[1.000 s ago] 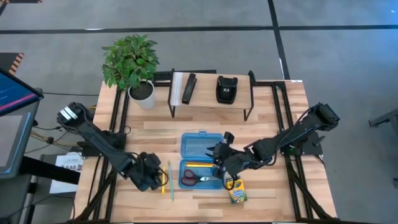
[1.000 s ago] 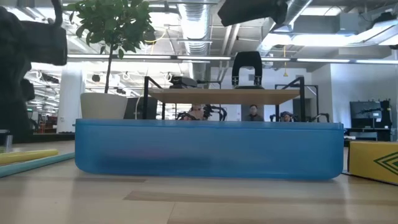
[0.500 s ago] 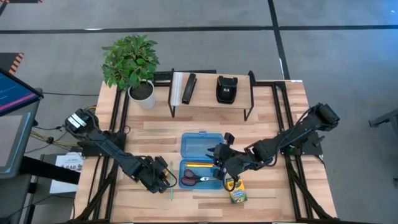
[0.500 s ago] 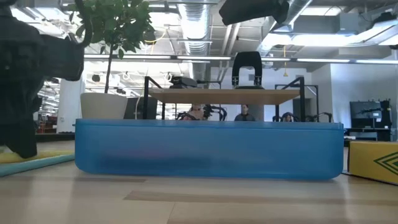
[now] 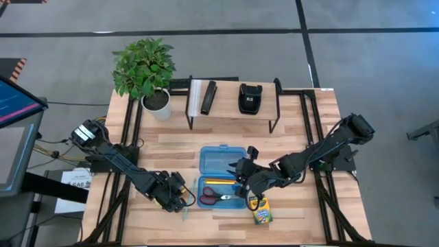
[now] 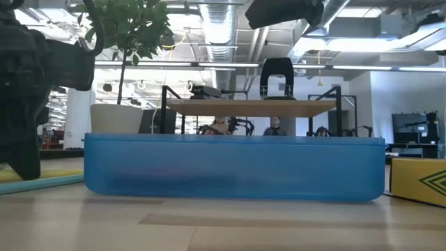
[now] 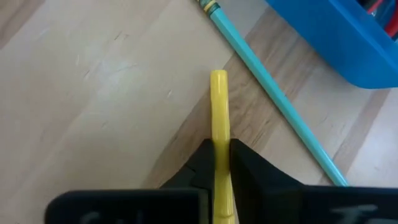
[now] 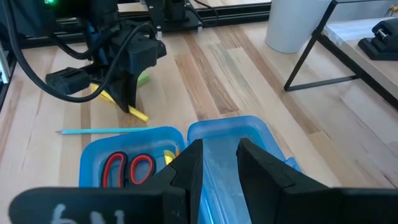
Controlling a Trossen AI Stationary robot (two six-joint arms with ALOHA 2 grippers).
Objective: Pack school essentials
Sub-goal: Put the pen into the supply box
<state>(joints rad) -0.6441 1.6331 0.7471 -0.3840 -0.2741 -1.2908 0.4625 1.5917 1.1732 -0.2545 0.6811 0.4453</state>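
Observation:
The translucent blue case (image 5: pixel 221 163) lies open mid-table. Its base holds red-handled scissors (image 5: pixel 215 198) and two pencils (image 5: pixel 218 182). Left of the case, my left gripper (image 5: pixel 180 199) is shut on a yellow pencil (image 7: pixel 218 106). A teal pencil (image 7: pixel 273 112) lies flat on the wood beside it. My right gripper (image 5: pixel 240 181) stands at the case's right end, fingers apart (image 8: pixel 219 149) over the lid (image 8: pixel 230 134). The crayon box (image 5: pixel 261 213) lies just near-right of the case. My left gripper pinches the yellow pencil's shaft (image 7: pixel 219 140) between its two fingertips, coming down from above. The fingers close across the pencil, and a short end (image 7: pixel 217 78) sticks out past them. Whether the pencil is clear of the table I cannot tell. My right gripper: I cannot tell whether its fingers touch the lid.
A potted plant (image 5: pixel 155 101) stands at the far left. A low shelf (image 5: pixel 233 110) at the far edge carries black objects. Bare wood lies near the front edge and left of the pencils.
My left gripper has moved down toward the table and now stands over the yellow pencil. My right gripper has kept still.

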